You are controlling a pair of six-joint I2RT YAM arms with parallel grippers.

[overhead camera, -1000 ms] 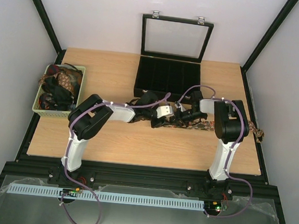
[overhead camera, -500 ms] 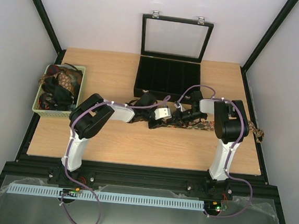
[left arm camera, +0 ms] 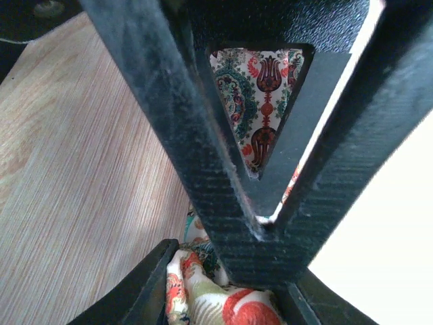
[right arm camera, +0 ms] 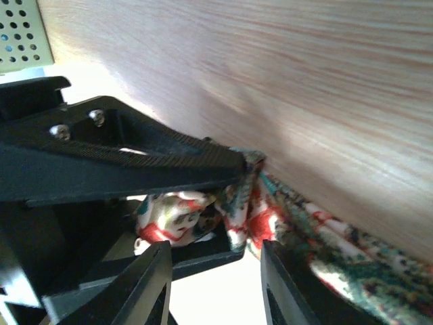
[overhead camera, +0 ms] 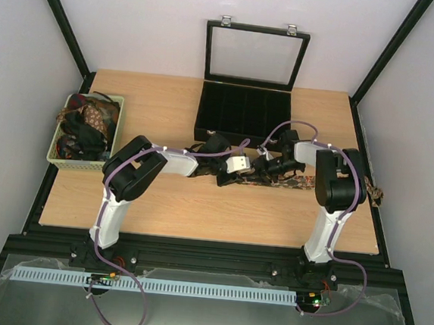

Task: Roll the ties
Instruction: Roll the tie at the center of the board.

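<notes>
A paisley tie [overhead camera: 306, 183] lies across the table middle, its tail running to the right edge. Its left end is bunched into a roll [left arm camera: 216, 298]. My left gripper [overhead camera: 225, 177] [left arm camera: 226, 291] is shut on that roll, with fabric filling the gap between its fingers. My right gripper [overhead camera: 264, 167] [right arm camera: 215, 271] faces it from the right, open. Nothing sits between its fingers [right arm camera: 150, 284], and the tie [right arm camera: 270, 217] lies just past the tips. One right finger crosses the left wrist view as a black V [left arm camera: 270, 223]. More ties [overhead camera: 87, 124] fill the basket.
A pale green basket [overhead camera: 56, 157] stands at the left table edge. A black compartmented case [overhead camera: 244, 112] with its glass lid raised stands at the back centre. Bare wood [overhead camera: 198, 206] lies in front of both grippers.
My right gripper has opened and let go of the tie, and its arm has shifted slightly to the right. The left gripper has tightened a little on the roll.
</notes>
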